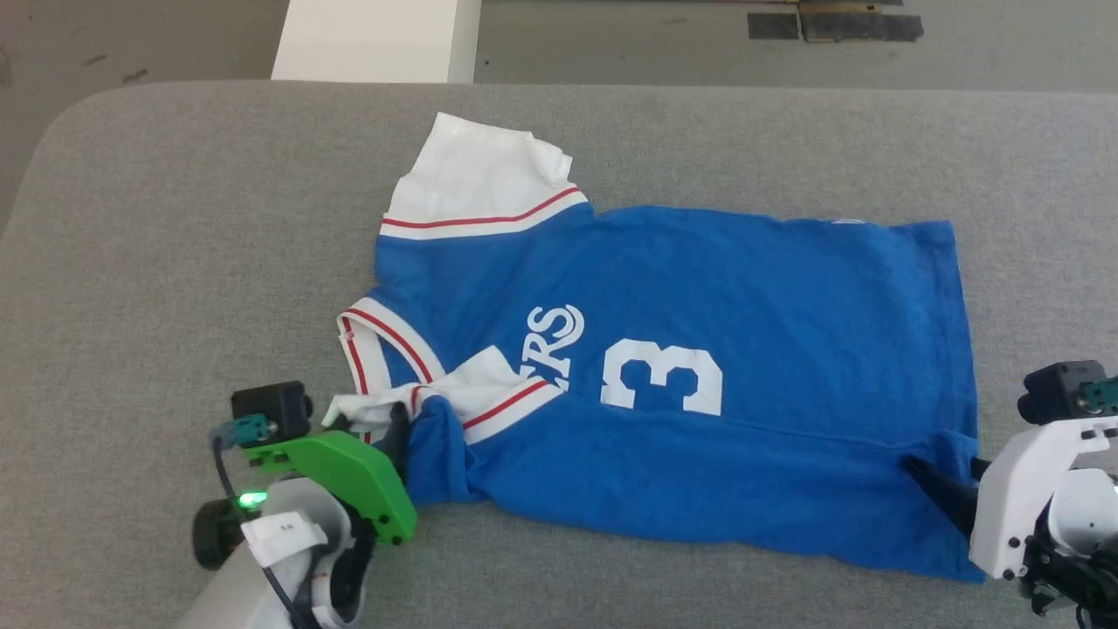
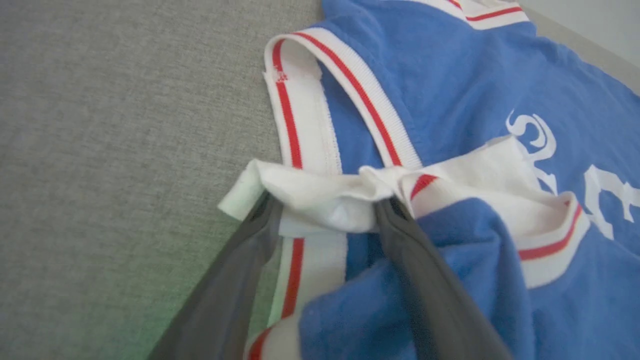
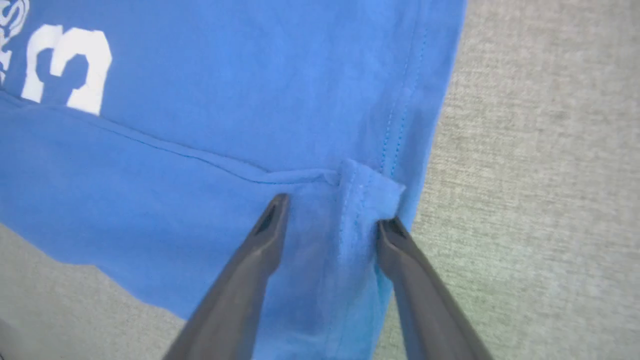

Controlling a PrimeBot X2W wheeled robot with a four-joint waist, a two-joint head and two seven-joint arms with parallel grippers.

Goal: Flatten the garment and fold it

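**Operator:** Where is the garment (image 1: 699, 297) lying?

**Technician:** It is lying spread on the grey surface (image 1: 175, 218), number 3 facing up. The collar is pointing toward the robot's left and the hem toward its right. One white sleeve is lying crumpled beside the collar.

**Operator:** How are the jaws standing?

**Technician:** The left gripper (image 2: 327, 210) is sitting at that crumpled sleeve. Its jaws are standing apart, with white fabric lying loose across the tips. The right gripper (image 3: 332, 215) is sitting at the near hem corner. Its jaws are also standing apart, with a small blue fold lying unclamped between them.
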